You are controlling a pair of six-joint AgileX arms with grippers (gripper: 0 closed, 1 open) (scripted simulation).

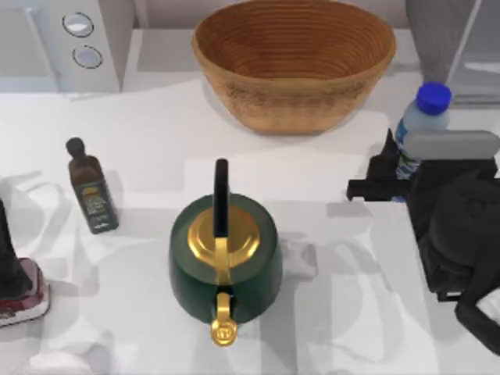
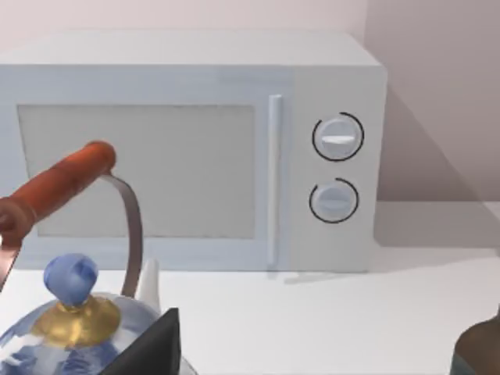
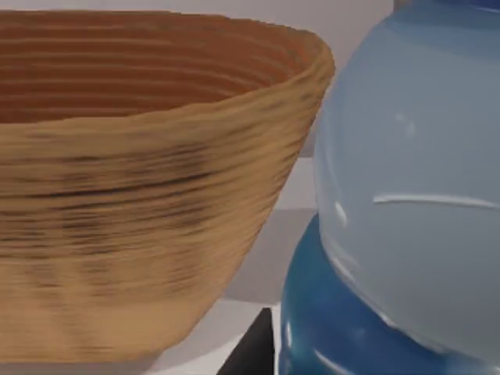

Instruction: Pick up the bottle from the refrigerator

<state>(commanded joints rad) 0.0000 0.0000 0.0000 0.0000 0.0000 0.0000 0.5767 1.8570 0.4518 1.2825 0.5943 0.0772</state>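
Honestly, the left arm (image 1: 12,273) just sits parked at the table's left edge, fingers I can't make out. Right gripper (image 1: 391,168) reaches in sideways, fingers pinching the bottle (image 1: 418,125), which stands just in front of the refrigerator (image 1: 457,39). The grip looks low, so it could tip or slip on lifting, maybe into the basket (image 1: 293,62) beside the fingers.

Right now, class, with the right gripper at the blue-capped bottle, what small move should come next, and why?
Probably a short straight lift. In the top view the right gripper sits at the bottle, which stands upright just in front of the refrigerator, close beside the basket. Whether the fingers have closed is unclear, so confirm the grip first.
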